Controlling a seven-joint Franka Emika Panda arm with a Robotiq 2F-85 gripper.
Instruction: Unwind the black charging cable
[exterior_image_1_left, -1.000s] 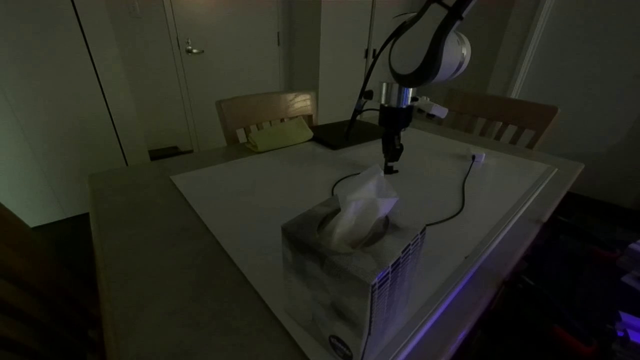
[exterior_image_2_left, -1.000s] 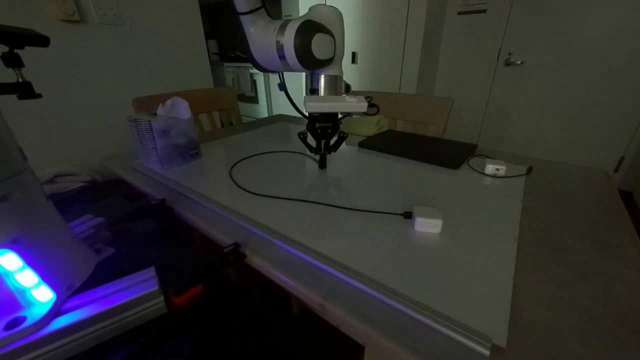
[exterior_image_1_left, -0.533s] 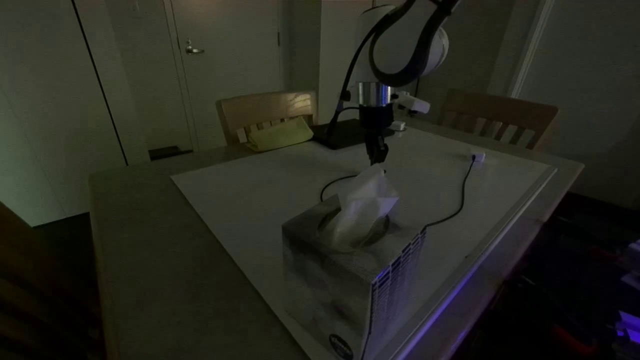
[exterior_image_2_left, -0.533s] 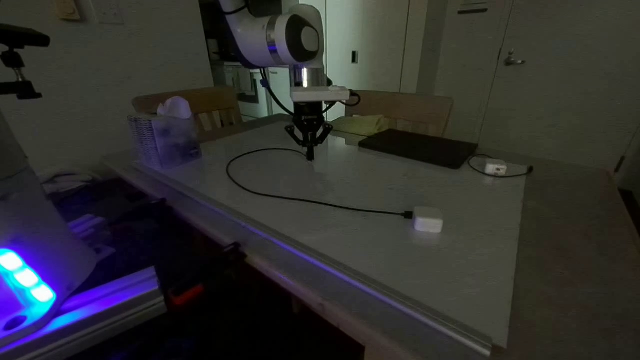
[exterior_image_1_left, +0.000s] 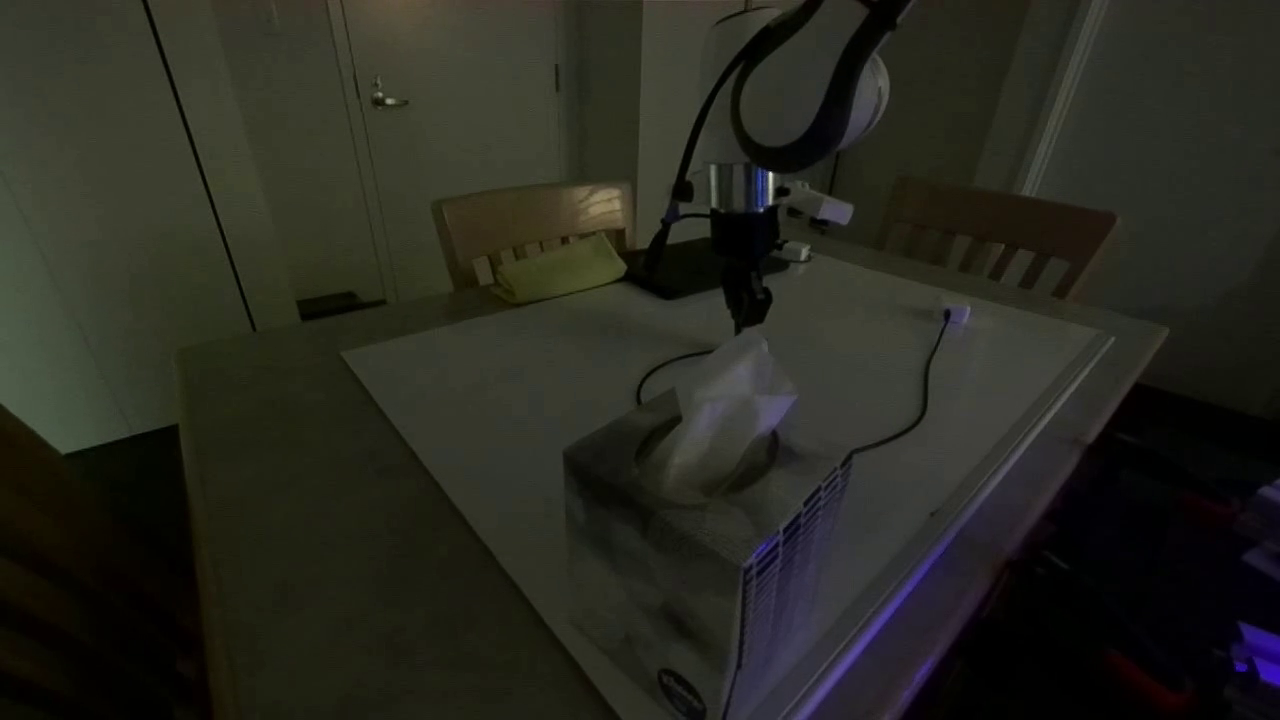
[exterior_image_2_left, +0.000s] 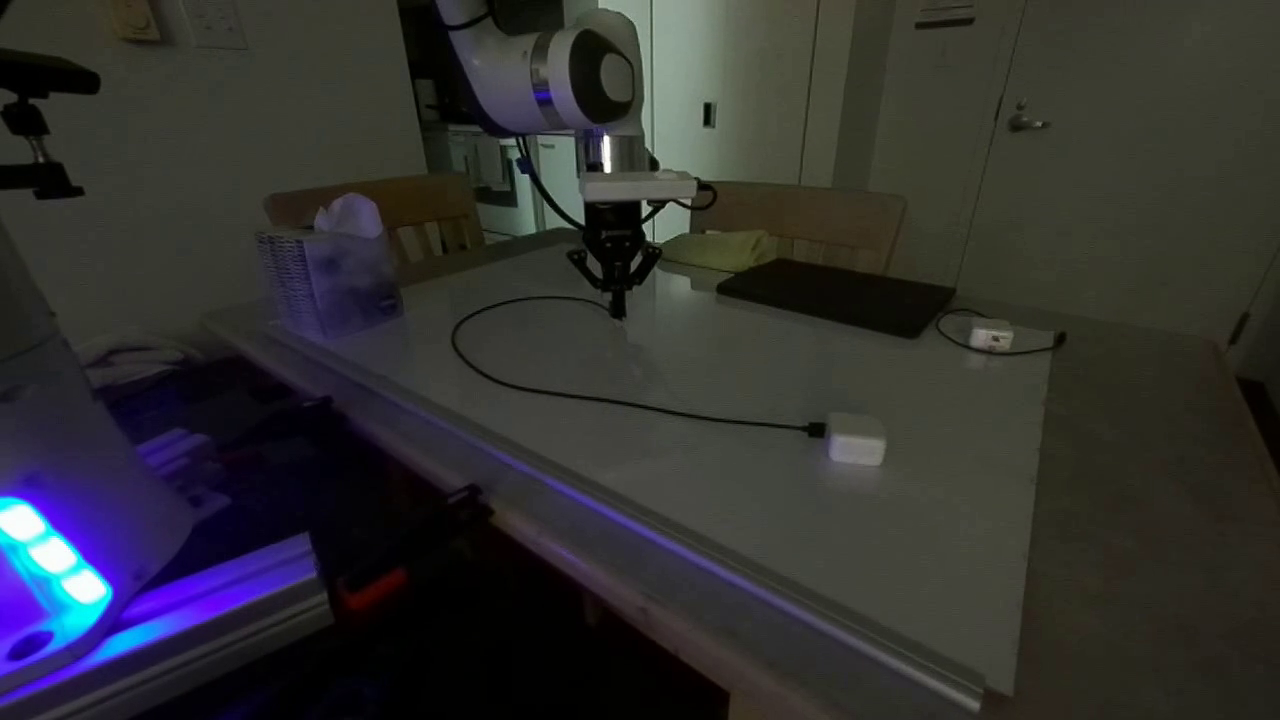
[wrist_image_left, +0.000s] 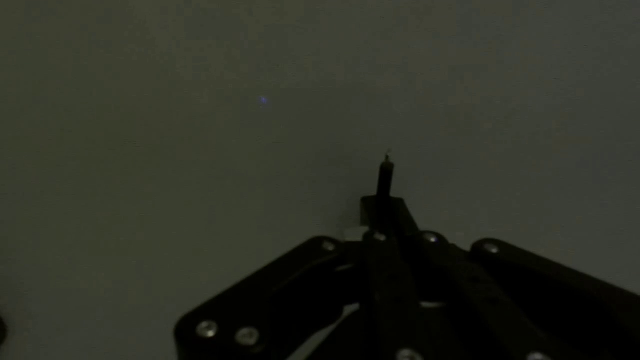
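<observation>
In an exterior view the cable (exterior_image_2_left: 560, 394) lies on the board (exterior_image_2_left: 740, 510) atop the worktop (exterior_image_2_left: 1150, 520): from the claw (exterior_image_2_left: 617, 305) it runs out toward 9 o'clock, bends round in one wide curve and comes back to a white charger (exterior_image_2_left: 856, 440) at the claw's 4 o'clock. The claw is pressed together, pinching the cable near its free end; in the wrist view a short, bright-tipped stub (wrist_image_left: 385, 179) pokes out past it. Whether that end clears the board I cannot tell. Expect something very light, limp over a long run yet a little springy, and probably smooth enough to slide through a loose pinch; the stub is likely the fragile part. The hold just behind the stub looks right; a slow draw toward 10 o'clock should open the curve without dragging the charger. With no coil in sight, I judge the unwinding nearly done. Counted: one claw; two cables, the second cable (exterior_image_2_left: 1035, 351) short and curled beside a second charger (exterior_image_2_left: 990, 335) just past 3 o'clock; two chargers in all; one tissue box (exterior_image_2_left: 345, 280) at 9; one dark slab (exterior_image_2_left: 838, 297) at 3; one cloth (exterior_image_2_left: 722, 250) at 2; two chair backs (exterior_image_2_left: 830, 205) beyond.
</observation>
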